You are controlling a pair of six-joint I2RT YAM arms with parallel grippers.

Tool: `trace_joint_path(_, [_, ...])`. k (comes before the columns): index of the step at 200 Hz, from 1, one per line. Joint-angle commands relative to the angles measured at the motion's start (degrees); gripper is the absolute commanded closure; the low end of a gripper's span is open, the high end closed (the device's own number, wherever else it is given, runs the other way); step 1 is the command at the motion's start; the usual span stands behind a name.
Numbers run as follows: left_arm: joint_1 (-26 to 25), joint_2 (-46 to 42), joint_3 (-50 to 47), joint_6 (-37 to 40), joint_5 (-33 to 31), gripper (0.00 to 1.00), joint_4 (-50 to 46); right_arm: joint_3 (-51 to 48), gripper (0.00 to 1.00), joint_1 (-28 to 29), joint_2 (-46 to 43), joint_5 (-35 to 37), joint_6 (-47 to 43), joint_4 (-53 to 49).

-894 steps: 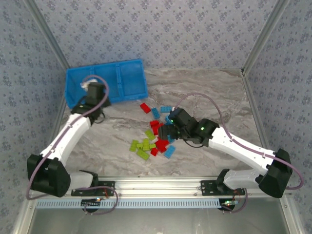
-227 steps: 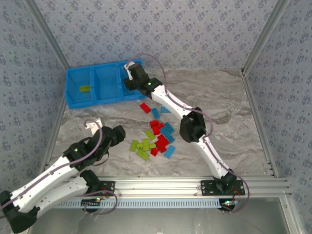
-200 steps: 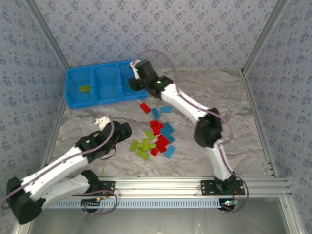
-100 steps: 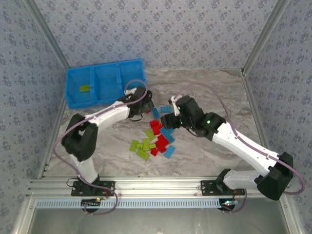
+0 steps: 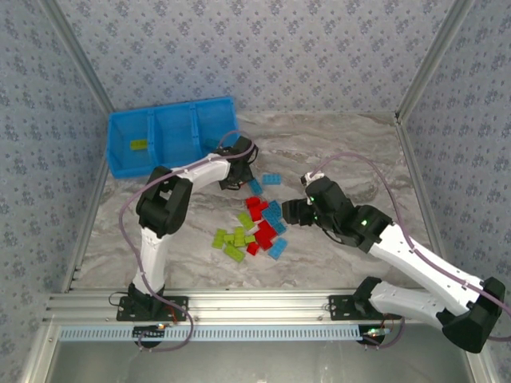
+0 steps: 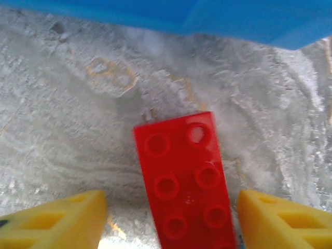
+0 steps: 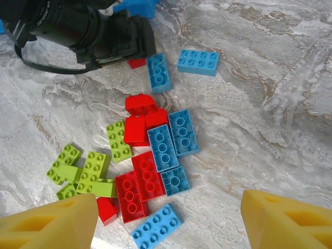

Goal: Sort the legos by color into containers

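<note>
CLOSING ON RED — The left gripper has settled over a lone red two-by-four studded plastic brick at 12 o'clock of the loose pile of red, light blue and lime green bricks. Half a second ago it was just short of this spot. Its yellow fingers stand wide apart on either side of the brick and grip nothing; the brick lies flat on the grey marbled table.

The right gripper has drawn back from the pile's top edge to its 2 o'clock side, fingers spread and empty.

The bright blue plastic three-compartment bin sits at 10 o'clock of the pile, with a single lime green brick in its left compartment. Red looks to be the next colour to go — nearly the whole pile still waits.
</note>
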Motion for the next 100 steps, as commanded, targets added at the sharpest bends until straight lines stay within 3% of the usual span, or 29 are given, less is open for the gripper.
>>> trace_joint_path(1, [0.2,-2.4,-2.4,1.3,0.8,0.44,-2.1,-0.3,0.24,0.5,-0.8,2.6,2.2,-1.7])
trace_joint_path(30, [0.2,-7.4,-8.6,1.2,2.5,0.61,0.1,0.6,0.24,0.7,-0.1,2.4,2.6,-1.3])
trace_joint_path(59, [0.0,-18.6,-14.4,3.3,3.1,0.72,1.4,1.7,0.23,1.8,0.8,2.6,2.9,-0.9])
trace_joint_path(100, [1.2,-33.1,-14.6,11.0,-7.5,0.75,-0.8,2.6,0.23,3.1,1.8,3.4,2.9,0.0])
